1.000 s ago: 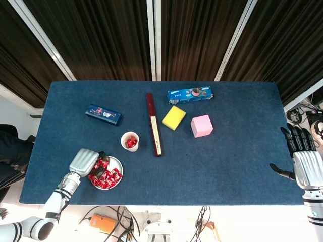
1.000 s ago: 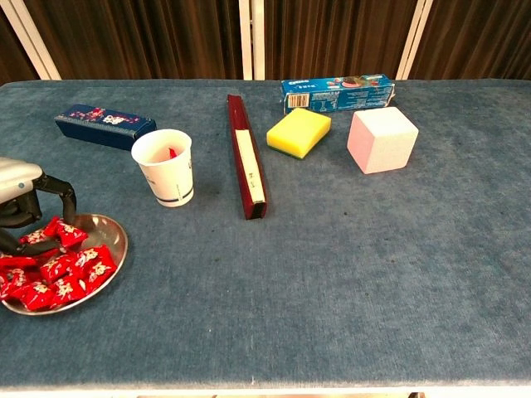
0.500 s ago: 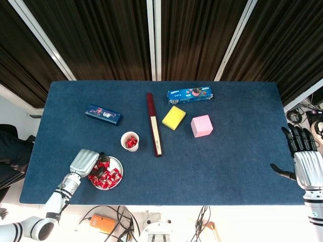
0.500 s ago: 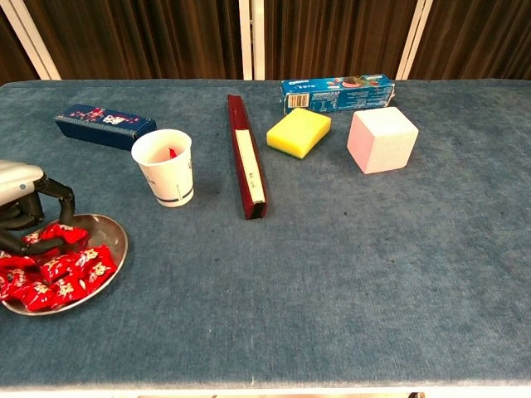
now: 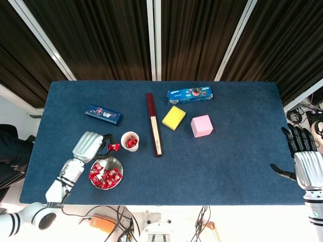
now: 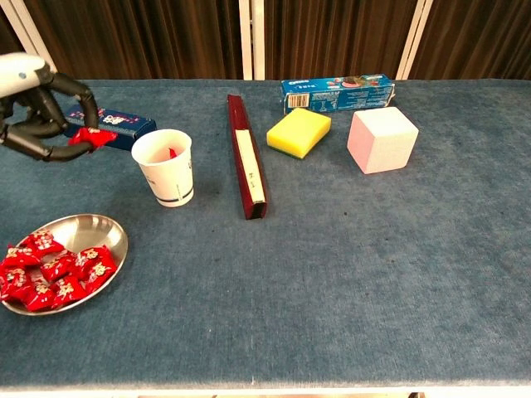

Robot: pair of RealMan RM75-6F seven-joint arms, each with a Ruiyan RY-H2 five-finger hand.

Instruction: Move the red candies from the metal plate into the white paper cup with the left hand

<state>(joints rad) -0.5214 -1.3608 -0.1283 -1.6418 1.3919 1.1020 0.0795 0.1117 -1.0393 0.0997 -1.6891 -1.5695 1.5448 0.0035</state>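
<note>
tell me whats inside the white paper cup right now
In the white paper cup, red candies show from the head view. The chest view shows only a bit of red past the rim; the cup wall hides the rest, so their number cannot be told.

red candies (image 6: 51, 271) on metal plate (image 6: 98, 231), white paper cup (image 6: 164, 167)

A blue-clothed table (image 5: 232, 161) stands before dark brown curtains (image 5: 101, 35) divided by white vertical frames (image 5: 154, 38).
</note>
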